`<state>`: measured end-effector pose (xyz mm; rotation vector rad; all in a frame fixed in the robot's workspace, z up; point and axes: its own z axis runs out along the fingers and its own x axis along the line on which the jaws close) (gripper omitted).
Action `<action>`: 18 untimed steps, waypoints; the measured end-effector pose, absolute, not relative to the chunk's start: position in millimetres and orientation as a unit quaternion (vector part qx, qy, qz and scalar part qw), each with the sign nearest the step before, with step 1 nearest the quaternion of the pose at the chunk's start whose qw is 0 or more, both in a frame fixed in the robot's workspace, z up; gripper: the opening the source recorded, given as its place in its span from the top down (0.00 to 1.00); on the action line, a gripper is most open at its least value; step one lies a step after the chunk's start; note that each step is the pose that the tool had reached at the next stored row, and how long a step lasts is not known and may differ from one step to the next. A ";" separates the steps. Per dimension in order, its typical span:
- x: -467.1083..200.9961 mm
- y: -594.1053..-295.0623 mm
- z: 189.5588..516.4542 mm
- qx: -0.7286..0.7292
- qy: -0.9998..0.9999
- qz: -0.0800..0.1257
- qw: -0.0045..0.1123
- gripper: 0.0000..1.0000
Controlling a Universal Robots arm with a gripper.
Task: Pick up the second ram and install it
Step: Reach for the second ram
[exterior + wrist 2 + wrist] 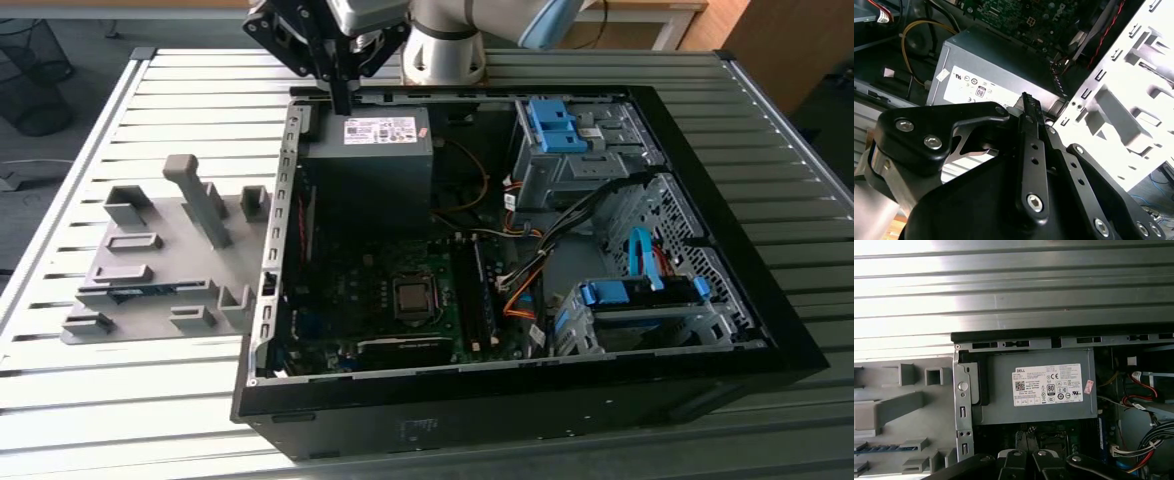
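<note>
Silver-grey arm [447, 45], blue cap [550, 22] — black hand [343, 98] of linked bars with silver screws.

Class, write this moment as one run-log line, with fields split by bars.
gripper: shut, empty | position: over power supply | second ram: lying in grey holder beside case, untouched

White printed label [1048, 385] on the grey power supply [999, 407]

2nd ram [874, 448] mostly hidden in grey holder [934, 425], cut off at pic edge.
</note>
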<state>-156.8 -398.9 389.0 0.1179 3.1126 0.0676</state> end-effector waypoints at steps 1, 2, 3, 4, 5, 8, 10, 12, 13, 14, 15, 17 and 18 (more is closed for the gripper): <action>-157.0 -398.9 389.0 0.038 0.999 0.022 0.013 0.89; -157.3 -398.9 389.0 0.038 0.999 0.022 0.013 0.89; -157.6 -398.9 388.9 0.038 0.999 0.022 0.013 0.89; -157.9 -398.9 388.9 0.038 0.999 0.022 0.013 0.89; -158.2 -398.9 388.8 0.038 0.999 0.022 0.013 0.89; -159.2 -398.9 388.7 0.038 0.999 0.022 0.013 0.89; -159.9 -398.9 388.6 0.038 0.999 0.022 0.013 0.89; -160.6 -398.9 388.5 0.038 0.999 0.022 0.013 0.89; -161.0 -398.9 388.5 0.038 0.999 0.022 0.013 0.89; -161.3 -398.9 388.5 0.038 0.999 0.022 0.013 0.89; -161.7 -398.9 388.4 0.038 0.999 0.022 0.013 0.89; -162.4 -398.9 388.3 0.038 0.999 0.022 0.013 0.89; -162.8 -398.9 388.2 0.038 0.999 0.022 0.013 0.89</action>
